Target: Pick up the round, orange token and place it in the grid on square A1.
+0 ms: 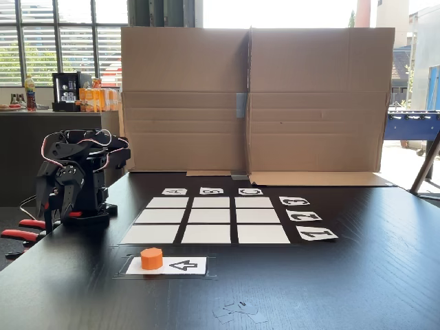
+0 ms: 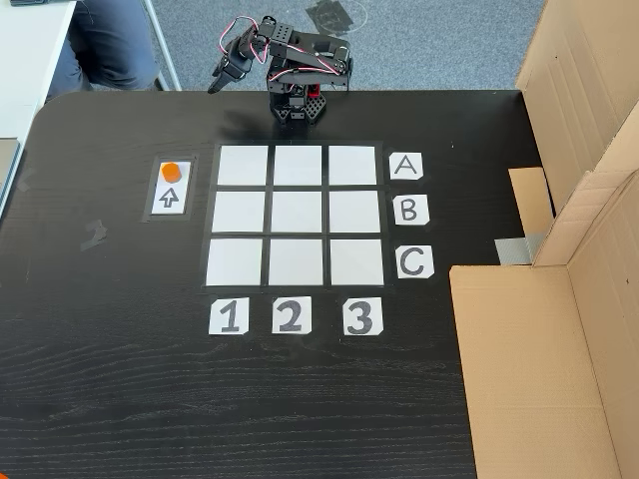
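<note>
Jaws first: the black two-finger gripper (image 2: pixel 218 82) sits folded low at the arm's side in a fixed view, and its fingers are partly open; nothing is seen between them. The black five-joint arm with red and white wiring (image 1: pixel 75 175) is curled up on its base at the table edge, well apart from the piece it must fetch.

That piece, the small bright orange cylindrical plastic token (image 1: pixel 151 258), stands upright on the single white paper card with a black arrow (image 1: pixel 184 265), at the end the arrowhead points to. The card lies just beside the grid of nine white paper rectangles with black gaps (image 2: pixel 297 214), on the side opposite the letter cards.

Square A1 (image 2: pixel 244 166), the white corner rectangle where row A meets column 1, is bare, as are the other eight; no cell holds anything. In the fixed view from above it is the corner nearest both the token and the arm's base.

By my reading the task has not begun: the pick-up is the step in hand. The next move calls for unfolding the arm, carrying opened fingers over the token, and lowering them around it squarely enough not to knock it off the card.

The black wood-grain table (image 2: pixel 120 379) is bordered by brown cardboard walls (image 1: pixel 254 96).
</note>
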`<state>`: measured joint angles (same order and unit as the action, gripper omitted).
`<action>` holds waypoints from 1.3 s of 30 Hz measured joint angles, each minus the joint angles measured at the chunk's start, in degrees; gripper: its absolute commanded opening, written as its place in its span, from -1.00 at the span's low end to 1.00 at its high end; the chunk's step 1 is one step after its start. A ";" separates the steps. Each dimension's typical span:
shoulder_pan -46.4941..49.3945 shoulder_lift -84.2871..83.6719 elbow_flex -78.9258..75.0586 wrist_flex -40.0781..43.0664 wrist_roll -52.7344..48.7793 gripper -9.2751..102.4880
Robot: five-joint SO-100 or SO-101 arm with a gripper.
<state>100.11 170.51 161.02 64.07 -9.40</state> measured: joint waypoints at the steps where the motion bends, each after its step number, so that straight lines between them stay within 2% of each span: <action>1: 0.00 -1.85 -1.41 0.09 0.00 -0.43; 13: -4.31 -27.95 -24.70 6.42 3.16 -0.43; 20: -10.37 -39.64 -37.97 12.39 7.82 -0.43; 27: -17.31 -50.27 -46.14 12.92 10.28 -0.42; 39: -25.22 -67.68 -62.84 15.91 16.88 -0.24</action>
<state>74.88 102.83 98.17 79.98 7.47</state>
